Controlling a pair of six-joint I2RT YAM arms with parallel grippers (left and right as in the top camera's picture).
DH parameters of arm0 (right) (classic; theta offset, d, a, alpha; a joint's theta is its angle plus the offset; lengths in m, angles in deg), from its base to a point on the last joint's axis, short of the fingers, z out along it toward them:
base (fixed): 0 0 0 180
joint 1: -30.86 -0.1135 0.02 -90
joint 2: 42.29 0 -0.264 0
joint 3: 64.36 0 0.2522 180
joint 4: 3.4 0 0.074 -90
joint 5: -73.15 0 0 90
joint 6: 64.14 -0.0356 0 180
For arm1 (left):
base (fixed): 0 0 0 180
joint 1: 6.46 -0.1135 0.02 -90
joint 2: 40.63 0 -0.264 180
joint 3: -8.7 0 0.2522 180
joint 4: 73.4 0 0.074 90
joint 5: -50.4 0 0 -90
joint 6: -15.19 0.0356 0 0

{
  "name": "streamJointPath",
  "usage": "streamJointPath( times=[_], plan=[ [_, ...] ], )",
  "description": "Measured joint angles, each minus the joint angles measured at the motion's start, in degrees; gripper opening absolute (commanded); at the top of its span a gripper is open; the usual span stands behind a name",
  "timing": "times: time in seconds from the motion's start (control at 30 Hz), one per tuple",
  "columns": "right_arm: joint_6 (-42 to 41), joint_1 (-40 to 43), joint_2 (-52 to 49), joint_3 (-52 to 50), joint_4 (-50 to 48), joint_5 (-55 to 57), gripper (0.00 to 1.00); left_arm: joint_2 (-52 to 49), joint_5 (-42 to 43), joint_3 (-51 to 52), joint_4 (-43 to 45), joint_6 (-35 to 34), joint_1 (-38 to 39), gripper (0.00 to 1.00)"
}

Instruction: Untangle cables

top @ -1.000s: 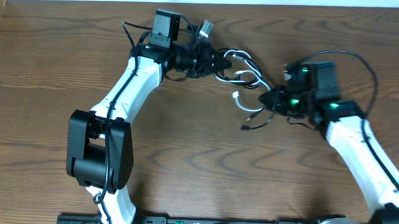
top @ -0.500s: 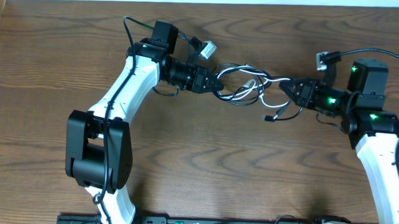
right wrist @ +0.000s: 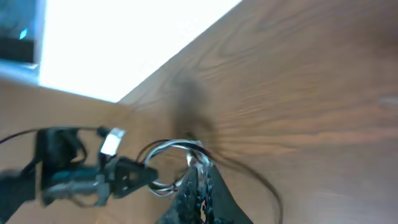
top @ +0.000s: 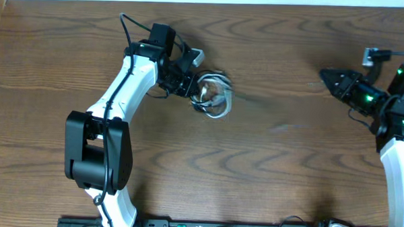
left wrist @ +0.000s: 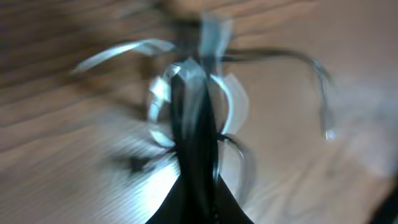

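Cables (top: 222,101) hang bunched in a black-and-white coil just right of the left gripper (top: 196,93), whose fingers pinch the bundle. The right gripper (top: 324,77), pressed together, points left toward it from well apart; whether it holds a strand I cannot tell. Bare table (top: 274,163) between gives pulling room.

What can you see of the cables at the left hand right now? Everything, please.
The cables are a loose clump of thin white and black loops, glossy like plastic-sheathed wire, bunched and apparently tangled. The left hand is shut on them, over the wooden table. Motion blur hides the plug ends and whether the clump touches the wood.
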Motion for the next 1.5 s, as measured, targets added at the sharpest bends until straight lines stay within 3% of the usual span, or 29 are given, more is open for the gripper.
streamJointPath(
  times=[0.13,0.27,0.33,0.43,0.53,0.67,0.9,1.13,1.33,1.5],
  plan=[
    [0.13,0.07,0.0,0.0,2.16,2.51,0.01,0.0,-4.42,0.0,-0.35,-0.7,-0.31,0.07],
    [1.29,-2.27,0.0,0.0,2.54,3.74,0.01,0.0,-2.56,0.0,-0.7,-0.5,0.15,0.08],
    [2.6,-4.28,0.0,0.0,2.58,3.85,0.22,0.0,1.86,0.0,-1.18,0.98,0.52,0.07],
    [6.16,-7.82,0.0,0.0,2.6,4.28,0.44,0.0,12.46,0.0,-1.73,3.39,0.76,0.07],
    [8.98,-11.28,0.0,0.0,2.56,4.31,0.52,0.11,19.26,0.0,-1.77,3.98,0.81,0.07],
    [11.63,-16.37,-0.04,0.0,2.34,4.28,0.55,1.53,29.4,0.0,-1.73,3.82,0.81,0.07],
    [12.81,-23.96,-4.83,0.0,-2.8,6.88,0.82,2.8,42.66,0.0,-1.68,-0.85,0.85,0.07],
    [6.32,-32.04,-12.41,0.0,-5.29,21.84,0.79,2.8,47.58,0.0,-1.68,-2.89,1.22,0.07],
    [-2.14,-32.87,-17.11,0.74,-1.38,33.7,0.77,2.99,46.12,0.0,-1.11,-3.93,2.01,0.07],
    [-3.45,-30.29,-17.03,2.4,6.27,33.57,0.61,5.22,39.52,0.59,-0.2,-4.98,2.1,0.07]
  ],
)
